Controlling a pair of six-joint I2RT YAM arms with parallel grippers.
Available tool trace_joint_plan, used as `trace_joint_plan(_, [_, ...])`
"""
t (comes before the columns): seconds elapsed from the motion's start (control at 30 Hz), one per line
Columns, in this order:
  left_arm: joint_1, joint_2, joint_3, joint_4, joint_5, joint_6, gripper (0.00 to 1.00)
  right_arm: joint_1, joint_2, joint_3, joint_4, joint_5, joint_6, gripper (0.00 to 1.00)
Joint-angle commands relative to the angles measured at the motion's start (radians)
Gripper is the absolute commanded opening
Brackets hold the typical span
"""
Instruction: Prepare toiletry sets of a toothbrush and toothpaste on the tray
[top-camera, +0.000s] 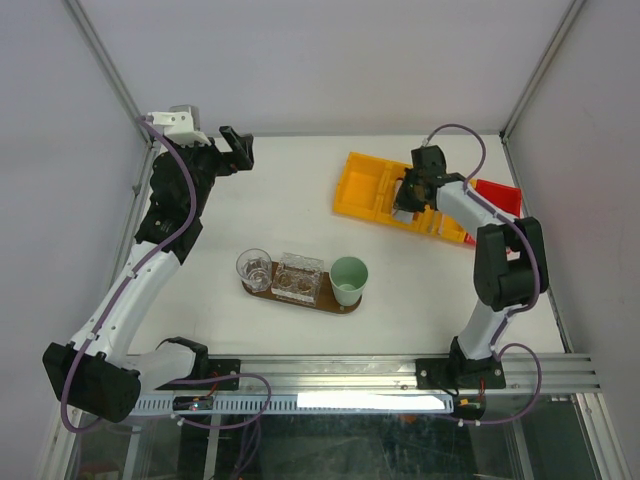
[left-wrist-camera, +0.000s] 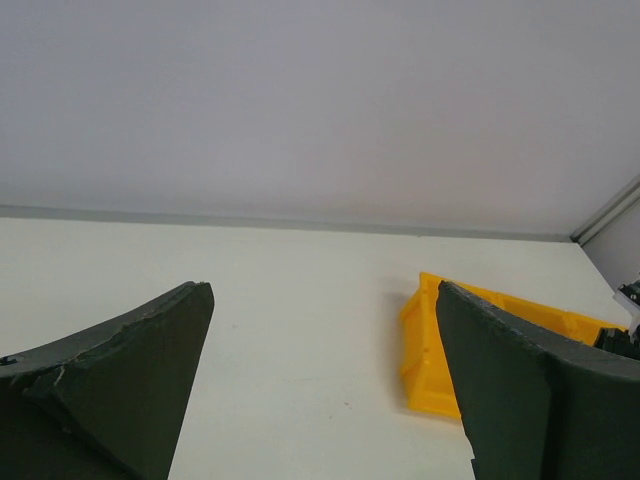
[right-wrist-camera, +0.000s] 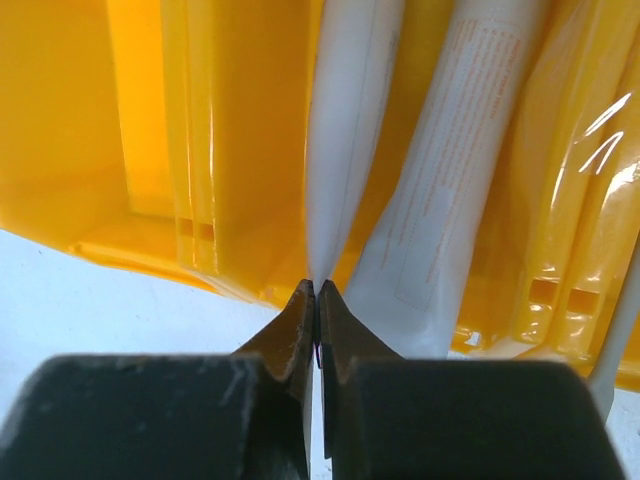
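- Reaching into the yellow bin (top-camera: 370, 185) at the far right of the surface (top-camera: 300, 210), the right hand (top-camera: 408, 195) is clenched, its fingertips pressed together.
- Seen from its wrist, the right hand (right-wrist-camera: 318, 290) meets the thin flat end of a white tube (right-wrist-camera: 345, 120); I cannot tell whether that end is caught between the tips.
- A second tube (right-wrist-camera: 450, 180), printed with small text, lies just beside the first, both inside the yellow bin (right-wrist-camera: 130, 120).
- The left hand (top-camera: 237, 148) is released, spread wide and empty, up at the far left, well apart from the bin.
- From its wrist the left hand (left-wrist-camera: 325, 400) looks across bare surface toward the yellow bin (left-wrist-camera: 430, 350).
- The tray (top-camera: 335, 306) sits near the middle front, carrying a glass (top-camera: 253, 268), a clear box (top-camera: 299, 276) and a green cup (top-camera: 349, 278) in a row.
- A red bin (top-camera: 497, 195) shows behind the right arm.
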Motion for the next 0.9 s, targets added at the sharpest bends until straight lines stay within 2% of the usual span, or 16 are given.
trace_joint_plan(0.0, [0.014,-0.002,0.041,0.012,0.033,-0.015,0.99,-0.002,-0.095,0.048,0.001,-0.01,-0.025,0.0])
trace_joint_plan(0.3, [0.013,0.018,0.061,-0.006,0.079,-0.031,0.99,-0.062,-0.256,0.048,-0.038,-0.125,-0.023,0.0])
trace_joint_plan(0.4, [0.012,0.035,0.069,-0.011,0.125,-0.041,0.99,-0.099,-0.307,0.029,-0.054,-0.224,-0.05,0.0])
trace_joint_plan(0.5, [0.012,0.063,0.086,-0.013,0.22,-0.061,0.99,-0.125,-0.381,-0.014,-0.052,-0.374,-0.1,0.0])
trace_joint_plan(0.67, [-0.018,0.124,0.123,0.001,0.46,-0.081,0.99,-0.126,-0.475,-0.024,-0.126,-0.629,-0.251,0.0])
trace_joint_plan(0.73, [-0.063,0.135,0.127,0.004,0.504,-0.068,0.99,-0.126,-0.525,-0.045,-0.104,-0.689,-0.205,0.0])
trace_joint_plan(0.87, [-0.218,0.118,0.113,-0.007,0.481,0.068,0.99,-0.123,-0.618,-0.143,0.066,-0.769,0.041,0.0])
